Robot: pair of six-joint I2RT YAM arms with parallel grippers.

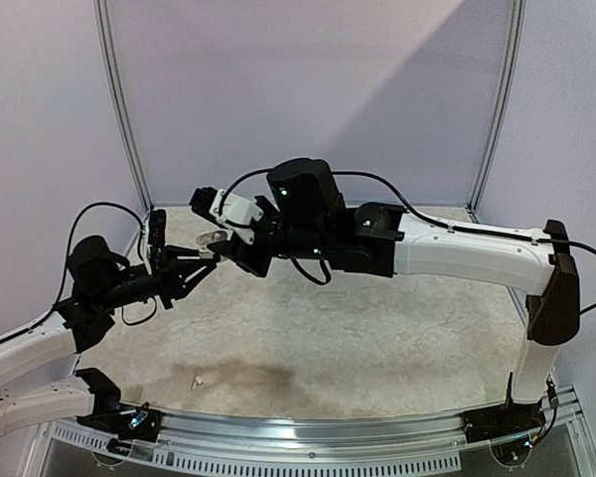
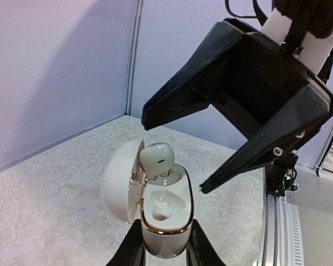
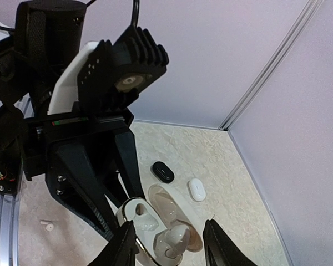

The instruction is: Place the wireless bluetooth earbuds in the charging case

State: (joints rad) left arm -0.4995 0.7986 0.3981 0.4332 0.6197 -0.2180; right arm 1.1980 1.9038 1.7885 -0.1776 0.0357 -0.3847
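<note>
table (image 1: pixel 377 338) with pale cream mottled top, lilac panels (image 1: pixel 308 89) along back and sides, small black case (image 3: pixel 162 172) and small white case (image 3: pixel 197 189) lying close together, not touching, tiny white earbud (image 1: pixel 196 381) alone near front edge

From overhead the charging case (image 1: pixel 210 238) is only a pale speck, its contents too small to make out. A white fleck (image 1: pixel 196 381) on the mat (image 1: pixel 377 338) is too tiny to name. At the left gripper (image 2: pixel 165 250), the case's base ends just above the bottom edge of the wrist view.
</note>
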